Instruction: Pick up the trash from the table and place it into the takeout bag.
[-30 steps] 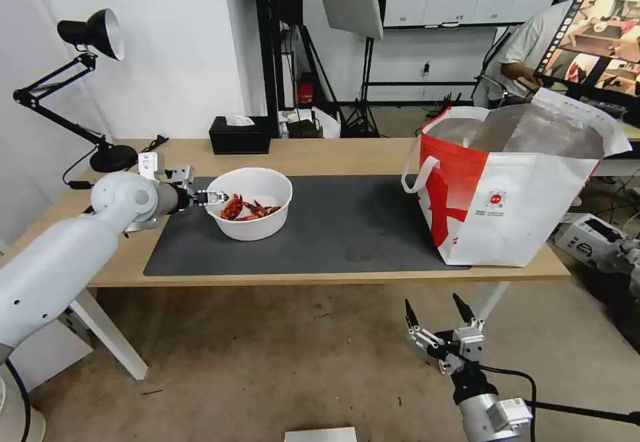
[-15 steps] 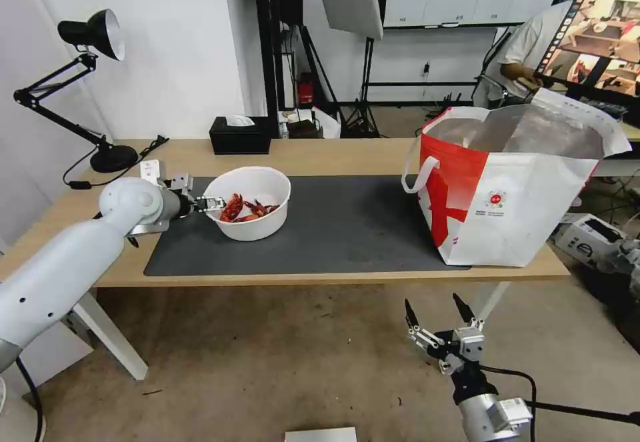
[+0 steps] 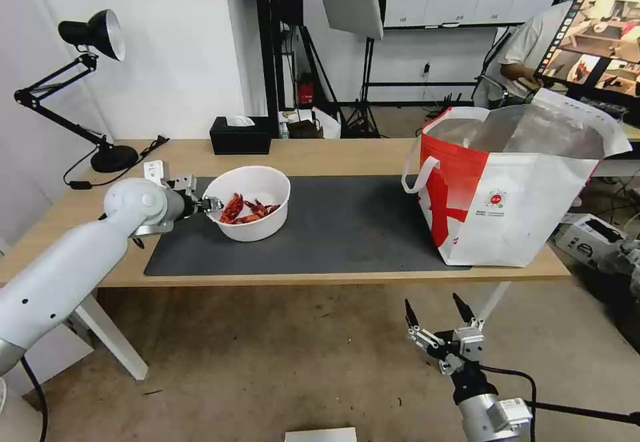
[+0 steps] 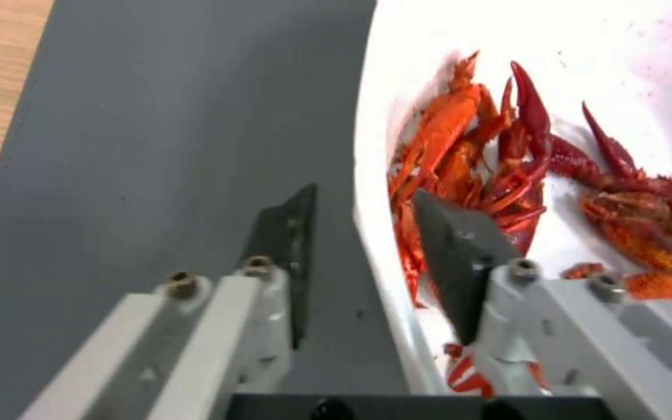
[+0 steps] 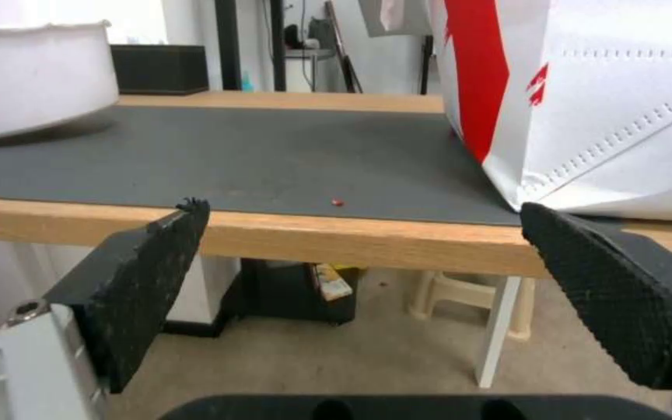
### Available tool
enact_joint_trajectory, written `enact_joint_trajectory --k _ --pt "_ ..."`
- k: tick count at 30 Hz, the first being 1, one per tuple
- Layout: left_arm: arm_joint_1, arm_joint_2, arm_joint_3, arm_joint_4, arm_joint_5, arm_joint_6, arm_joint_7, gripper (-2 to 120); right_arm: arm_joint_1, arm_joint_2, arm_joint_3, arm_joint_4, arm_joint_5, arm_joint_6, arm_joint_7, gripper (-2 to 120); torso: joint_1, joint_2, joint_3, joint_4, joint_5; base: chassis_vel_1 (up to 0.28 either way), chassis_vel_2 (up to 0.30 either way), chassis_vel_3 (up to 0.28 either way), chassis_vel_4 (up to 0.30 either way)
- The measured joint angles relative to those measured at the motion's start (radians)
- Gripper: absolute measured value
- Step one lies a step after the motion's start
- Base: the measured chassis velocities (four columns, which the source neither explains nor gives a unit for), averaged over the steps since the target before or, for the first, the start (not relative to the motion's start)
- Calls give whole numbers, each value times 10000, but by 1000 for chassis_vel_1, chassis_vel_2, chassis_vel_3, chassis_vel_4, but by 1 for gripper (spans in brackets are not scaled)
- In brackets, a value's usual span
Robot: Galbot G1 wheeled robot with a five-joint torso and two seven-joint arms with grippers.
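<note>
Bowl (image 3: pixel 251 202) of red crayfish shells (image 3: pixel 245 209) sits on the left part of the grey mat (image 3: pixel 333 229) on the table (image 3: pixel 333 152); vs 1 s ago it has shifted slightly and its left side looks tipped up a touch, shadow under it in the right wrist view; left gripper (image 3: pixel 212 203) has moved down a little with the arm; its two fingers straddle the bowl's left rim, one finger (image 4: pixel 289 245) outside over the mat, the other (image 4: pixel 457 251) inside next to the shells; narrow gap, still closing on the rim, not yet clamped, bowl wall (image 4: pixel 371 192) between them; mat centre bare except a small red scrap (image 5: pixel 338 202) near the front edge; takeout bag (image 3: pixel 513 189) stands upright at the right end of the mat, mouth open, foil lining visible, contents can't tell, unchanged; right gripper (image 3: pixel 437 312) hangs below the table's front edge, fingers wide apart, holding nothing, same spot as before; black tissue box (image 3: pixel 240 134) at the table's back edge.
</note>
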Motion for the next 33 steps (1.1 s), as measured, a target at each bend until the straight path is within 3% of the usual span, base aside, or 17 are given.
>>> enact_joint_trajectory --k 9,24,30,33 --pt "544 -65 -543 -517 -32 46 12 0 0 0 0 0 0 0 0 100 0 -1 1 -3 -2 0 0 0 0" --pt "843 -72 -1129 -1232 120 9 11 0 0 0 -1 0 0 0 0 100 1 -2 2 -1 -1 0 0 0 0" --pt "465 -257 -1436 -1558 73 -543 227 0 0 0 0 0 1 0 0 100 1 -2 1 -1 2 0 0 0 0" --pt "146 -368 -1492 -1888 80 -1185 484 0 0 0 0 0 0 0 0 100 1 -2 1 -2 3 0 0 0 0"
